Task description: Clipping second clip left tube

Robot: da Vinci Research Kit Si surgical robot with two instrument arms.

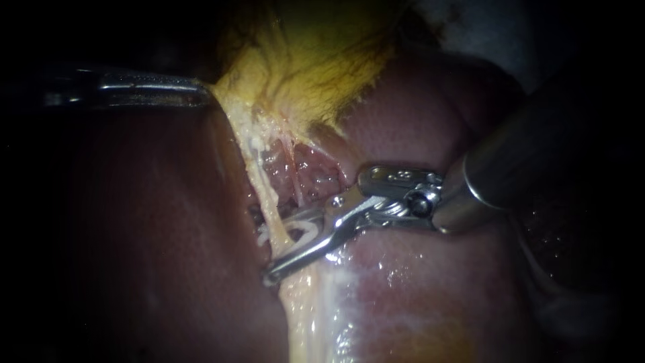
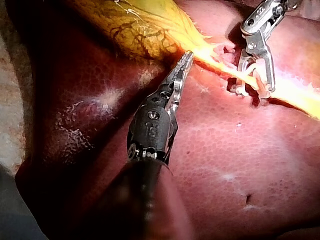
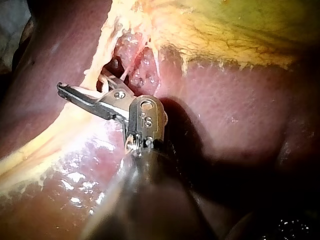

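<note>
The right instrument (image 1: 277, 250) is nearest, its jaws apart and straddling the left tube (image 1: 272, 202), which runs between them ungripped (a white clip (image 1: 304, 232) seems to sit there too). I'd seat the tube deep between the jaws, square across, before squeezing. Well beyond its tips, the left instrument (image 1: 195, 93) pinches the gallbladder (image 1: 316, 60) edge, jaws closed on it.

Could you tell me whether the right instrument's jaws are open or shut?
Open: the right instrument straddles the tube, with a gap between its jaws.
</note>
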